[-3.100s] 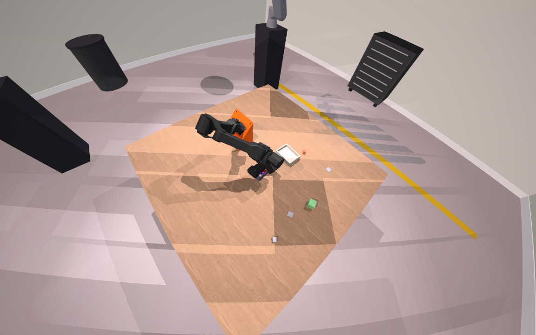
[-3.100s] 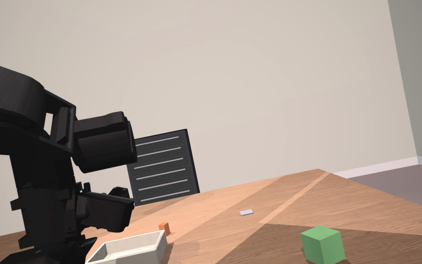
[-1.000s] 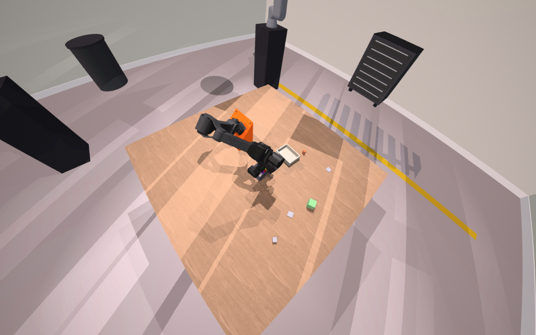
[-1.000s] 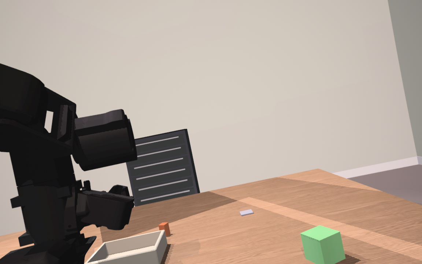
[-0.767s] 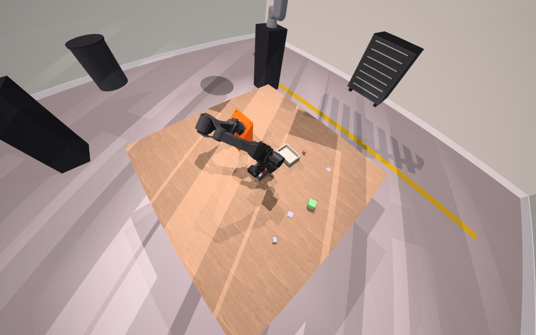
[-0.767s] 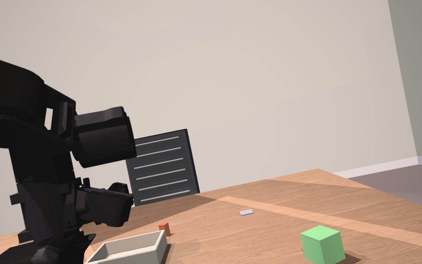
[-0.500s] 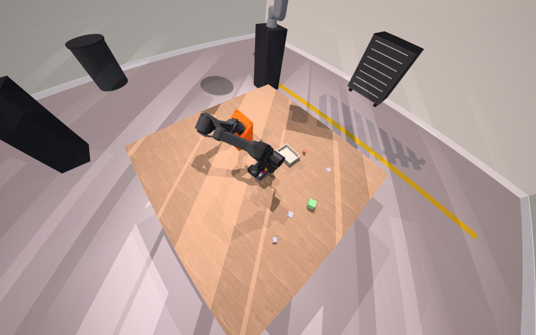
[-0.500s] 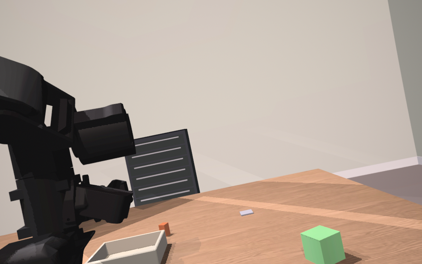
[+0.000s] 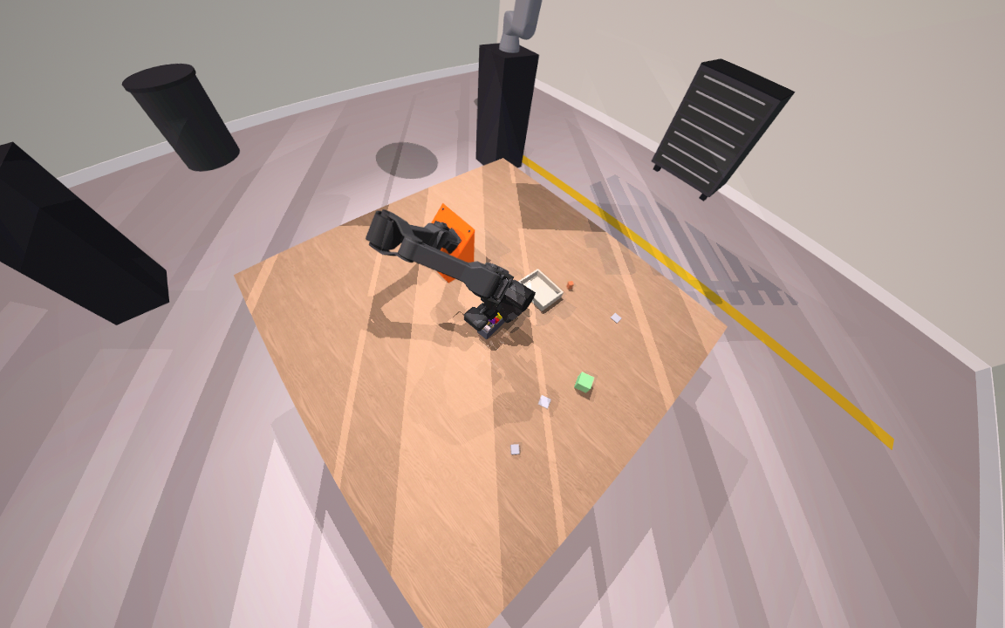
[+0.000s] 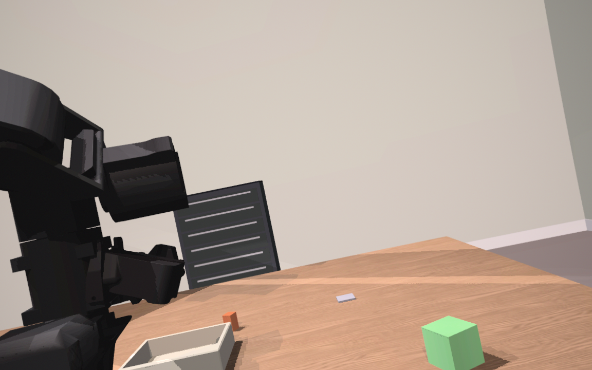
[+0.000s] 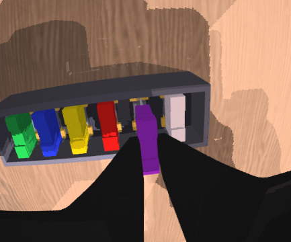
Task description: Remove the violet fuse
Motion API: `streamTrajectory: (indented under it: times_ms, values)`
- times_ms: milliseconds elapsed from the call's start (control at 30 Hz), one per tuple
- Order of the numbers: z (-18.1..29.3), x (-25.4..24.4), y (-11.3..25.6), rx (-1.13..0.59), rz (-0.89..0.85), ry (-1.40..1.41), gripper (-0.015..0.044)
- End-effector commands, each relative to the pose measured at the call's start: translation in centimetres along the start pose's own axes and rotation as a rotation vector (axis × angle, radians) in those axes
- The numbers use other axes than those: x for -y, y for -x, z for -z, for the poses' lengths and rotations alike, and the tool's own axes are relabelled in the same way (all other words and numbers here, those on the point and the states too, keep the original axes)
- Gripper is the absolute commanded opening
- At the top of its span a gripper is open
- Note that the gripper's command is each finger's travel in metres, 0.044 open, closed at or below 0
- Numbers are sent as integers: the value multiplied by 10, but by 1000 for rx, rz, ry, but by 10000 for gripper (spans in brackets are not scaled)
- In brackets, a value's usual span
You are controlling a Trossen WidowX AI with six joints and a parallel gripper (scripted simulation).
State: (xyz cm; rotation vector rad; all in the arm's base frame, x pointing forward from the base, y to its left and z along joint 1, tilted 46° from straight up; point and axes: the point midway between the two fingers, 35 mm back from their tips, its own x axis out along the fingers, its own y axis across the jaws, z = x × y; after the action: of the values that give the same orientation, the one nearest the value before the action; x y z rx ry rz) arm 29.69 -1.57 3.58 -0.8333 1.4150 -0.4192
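Observation:
My gripper point(image 11: 147, 143) is shut on the violet fuse point(image 11: 146, 122) in the wrist view. The fuse stands clear above its slot, whose brass contacts show behind it. It is still over the dark fuse block point(image 11: 95, 89) point(image 9: 489, 335). The white fuse point(image 11: 175, 114) sits on one side of that slot, the red fuse point(image 11: 107, 121) on the other. The yellow point(image 11: 75, 126), blue point(image 11: 47, 129) and green point(image 11: 20, 132) fuses are also seated. The pale tray point(image 9: 552, 303) point(image 10: 225, 346) stands beside the arm. The fingertips are hidden in the top and exterior views.
A small orange block point(image 9: 569, 285) point(image 10: 229, 321) stands just beyond the tray. A green cube point(image 9: 584, 381) point(image 10: 450, 345) and flat pale pieces point(image 9: 615, 317) point(image 9: 543, 401) point(image 9: 515, 448) lie farther off on the wooden table point(image 9: 443, 468).

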Motion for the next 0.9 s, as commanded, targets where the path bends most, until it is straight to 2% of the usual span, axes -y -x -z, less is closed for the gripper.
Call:
streamTrajectory:
  times_ms: [0, 867]
  values:
    - [-1, 0, 2, 1, -5, -4, 0]
    - [0, 0, 23, 1, -4, -3, 0]
